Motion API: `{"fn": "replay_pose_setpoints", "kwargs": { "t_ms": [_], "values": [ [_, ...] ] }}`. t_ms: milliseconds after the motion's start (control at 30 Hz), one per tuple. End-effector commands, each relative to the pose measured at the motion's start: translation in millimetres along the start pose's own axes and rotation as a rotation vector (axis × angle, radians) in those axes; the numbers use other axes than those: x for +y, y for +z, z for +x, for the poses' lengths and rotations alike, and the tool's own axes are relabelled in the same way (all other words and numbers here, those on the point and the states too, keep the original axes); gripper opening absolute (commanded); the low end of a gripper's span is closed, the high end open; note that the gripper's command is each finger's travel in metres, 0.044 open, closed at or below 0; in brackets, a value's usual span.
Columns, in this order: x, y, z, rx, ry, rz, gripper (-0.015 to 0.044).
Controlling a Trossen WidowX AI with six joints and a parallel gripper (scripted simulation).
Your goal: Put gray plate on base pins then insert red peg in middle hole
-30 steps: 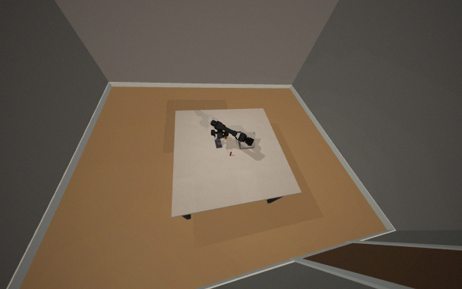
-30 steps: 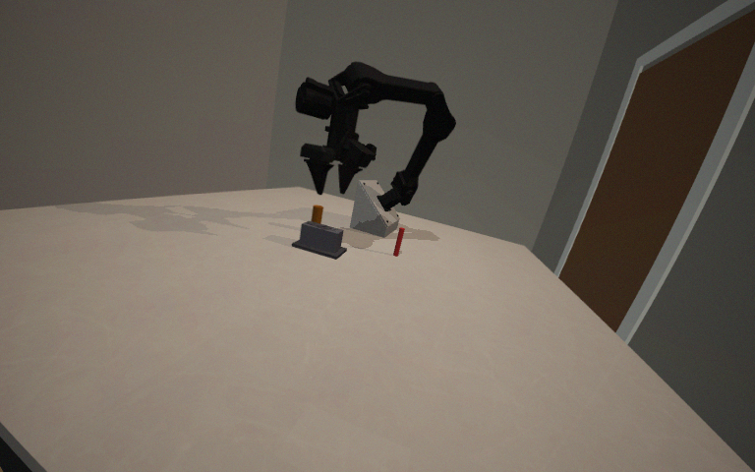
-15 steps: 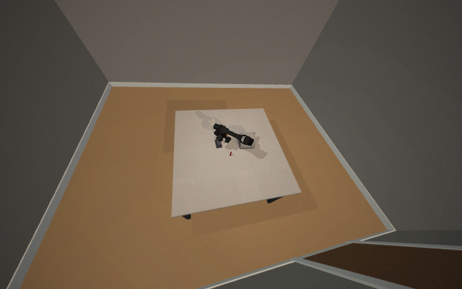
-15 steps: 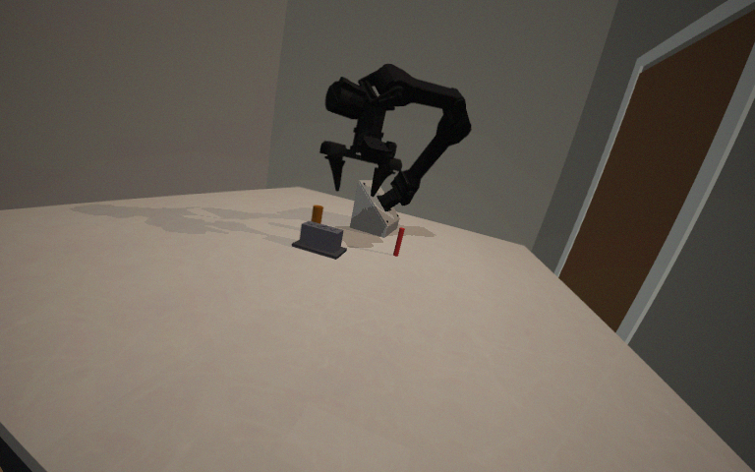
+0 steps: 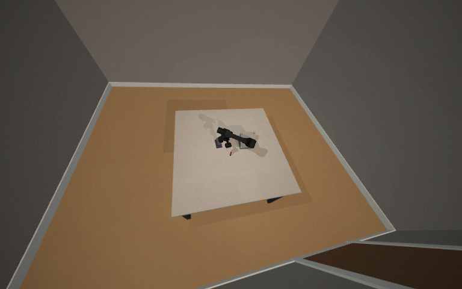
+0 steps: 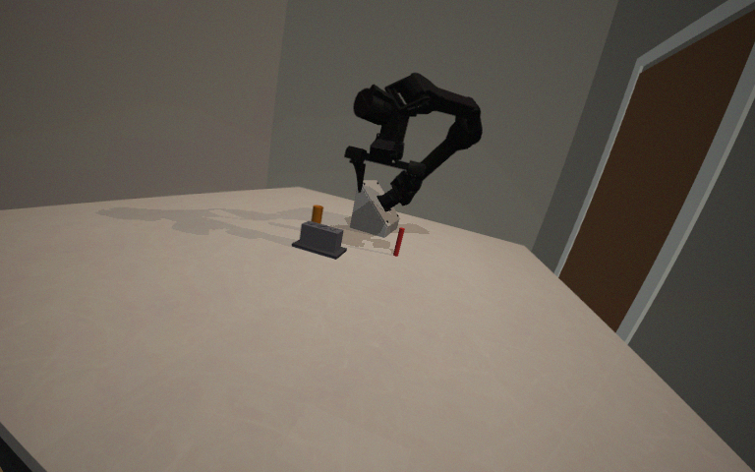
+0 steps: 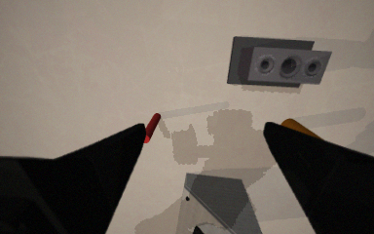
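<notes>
The gray plate (image 6: 320, 235) (image 7: 288, 65) (image 5: 218, 143) with three holes in its top sits on the dark base (image 6: 329, 252) (image 7: 238, 59). The red peg (image 6: 398, 241) (image 7: 152, 126) (image 5: 231, 153) stands upright on the table to the right of the base. My gripper (image 7: 203, 128) (image 6: 383, 180) (image 5: 224, 142) is wide open and empty. It hangs above the table between the plate and the arm's mount, well clear of both plate and peg. In the wrist view the red peg shows just beside the left fingertip, partly hidden by it.
An orange peg (image 6: 317, 213) (image 7: 291, 124) stands upright behind the plate, partly hidden by the right finger in the wrist view. The arm's light gray mount (image 6: 372, 215) (image 7: 219, 199) (image 5: 243, 144) stands close behind the red peg. A door is at the right wall.
</notes>
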State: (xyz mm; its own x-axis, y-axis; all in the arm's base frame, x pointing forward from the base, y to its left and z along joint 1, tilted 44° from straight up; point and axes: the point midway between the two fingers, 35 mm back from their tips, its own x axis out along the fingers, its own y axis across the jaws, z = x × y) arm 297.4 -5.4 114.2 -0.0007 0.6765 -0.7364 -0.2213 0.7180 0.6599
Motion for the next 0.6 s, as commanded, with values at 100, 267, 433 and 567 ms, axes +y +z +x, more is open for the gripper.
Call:
{"fn": "replay_pose_setpoints", "kwargs": {
  "t_ms": [100, 267, 433, 567],
  "values": [
    [65.3, -46.9, 12.5, 0.030, 0.017, 0.894, 0.0440],
    [74.0, -55.8, 14.7, 0.033, 0.015, 1.113, 0.0440],
    [77.0, -58.9, 15.6, 0.035, 0.014, 1.226, 0.0440],
    [77.0, -58.9, 15.6, 0.035, 0.014, 1.226, 0.0440]
  ]
}}
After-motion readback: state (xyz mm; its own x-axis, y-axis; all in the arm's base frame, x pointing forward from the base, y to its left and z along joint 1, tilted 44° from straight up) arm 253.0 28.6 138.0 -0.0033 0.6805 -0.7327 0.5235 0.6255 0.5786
